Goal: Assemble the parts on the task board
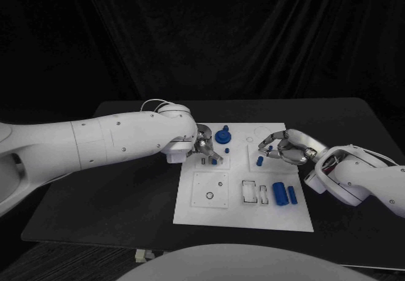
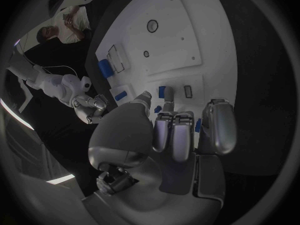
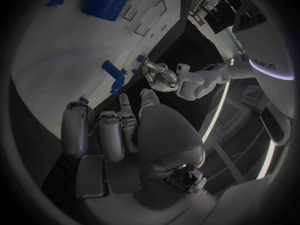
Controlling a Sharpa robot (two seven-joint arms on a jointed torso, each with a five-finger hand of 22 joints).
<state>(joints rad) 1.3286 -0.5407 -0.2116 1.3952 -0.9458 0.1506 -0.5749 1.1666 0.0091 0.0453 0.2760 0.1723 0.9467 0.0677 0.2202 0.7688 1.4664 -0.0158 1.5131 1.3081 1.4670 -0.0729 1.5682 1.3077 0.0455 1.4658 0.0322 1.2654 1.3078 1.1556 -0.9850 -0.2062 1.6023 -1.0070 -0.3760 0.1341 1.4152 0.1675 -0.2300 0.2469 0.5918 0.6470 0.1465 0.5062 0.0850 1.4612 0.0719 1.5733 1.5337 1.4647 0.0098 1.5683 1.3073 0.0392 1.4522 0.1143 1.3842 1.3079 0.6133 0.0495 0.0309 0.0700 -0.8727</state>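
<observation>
Overhead, we see both hands poised over the task board (image 1: 243, 216), parts (image 1: 284, 193) lying near its right edge.
From each wrist, our left hand (image 2: 181, 130) and right hand (image 3: 106, 130) curl empty-fingered above the board.

So we've got a head cam looking down on the bench (image 1: 126, 193) from fairly high up, plus a fisheye behind each wrist, close over its own fingers. All three catch the white board (image 1: 244, 211).
</observation>
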